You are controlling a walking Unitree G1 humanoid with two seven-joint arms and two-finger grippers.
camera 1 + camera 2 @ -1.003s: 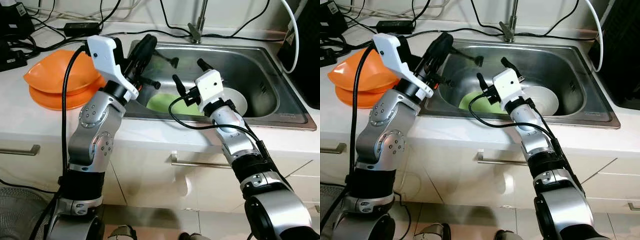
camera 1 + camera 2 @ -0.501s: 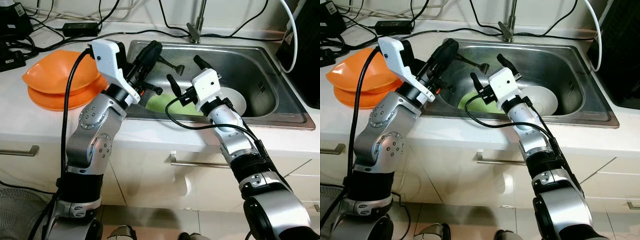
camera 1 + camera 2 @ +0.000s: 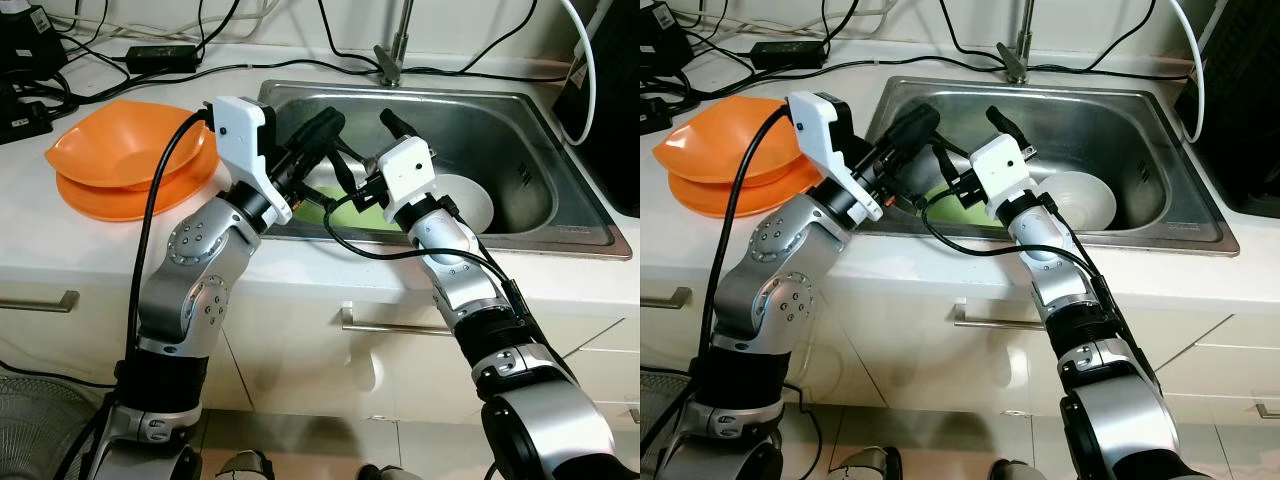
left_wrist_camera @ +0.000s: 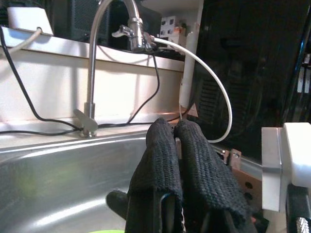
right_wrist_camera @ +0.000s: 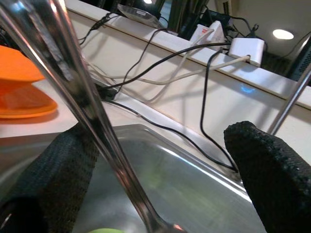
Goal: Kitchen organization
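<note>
Left gripper point(image 4: 176, 131) hangs over the sink point(image 3: 520, 130), fingers pressed together. Right gripper point(image 3: 362, 150) is spread wide around a metal utensil point(image 5: 92, 121). Green plate point(image 3: 955, 210) and white bowl point(image 3: 468, 200) lie below.

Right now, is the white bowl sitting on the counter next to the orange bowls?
No, the white bowl lies inside the steel sink, while the orange bowls are stacked on the counter to its left.

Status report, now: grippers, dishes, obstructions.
Left gripper shut, over the sink. Right gripper open beside it, a metal handle between its fingers. Green plate and white bowl in sink; orange bowls on counter. Arms crowd each other.
</note>
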